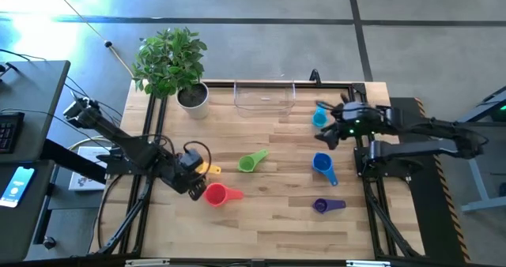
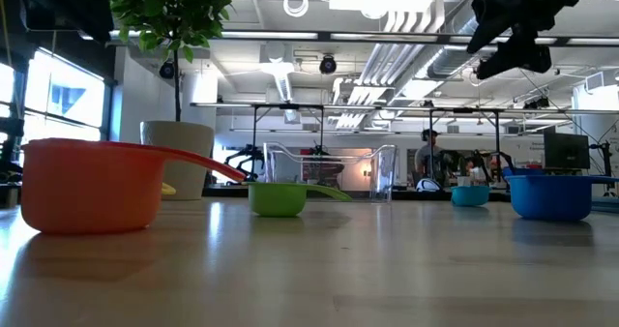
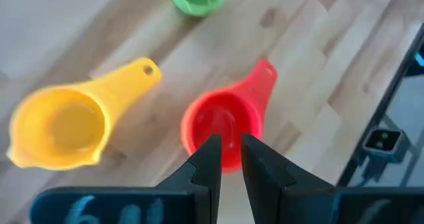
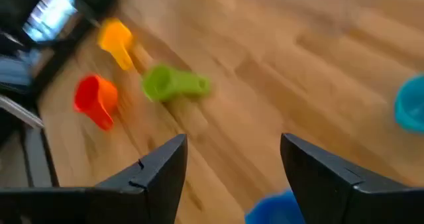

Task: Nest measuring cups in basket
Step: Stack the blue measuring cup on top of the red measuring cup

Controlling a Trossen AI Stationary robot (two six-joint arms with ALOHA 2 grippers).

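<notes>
Red measuring cup (image 3: 222,128), round, short flat handle, left claw (image 3: 230,159) narrow above it, right claw (image 4: 232,164) wide

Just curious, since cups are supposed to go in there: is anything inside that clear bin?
The clear bin looks empty; through its walls only wood shows. All visible cups, like the green cup, lie outside on the table.

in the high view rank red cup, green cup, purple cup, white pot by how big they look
1. white pot
2. red cup
3. green cup
4. purple cup
Red and green look close in size; that ranking is unsure.
</notes>
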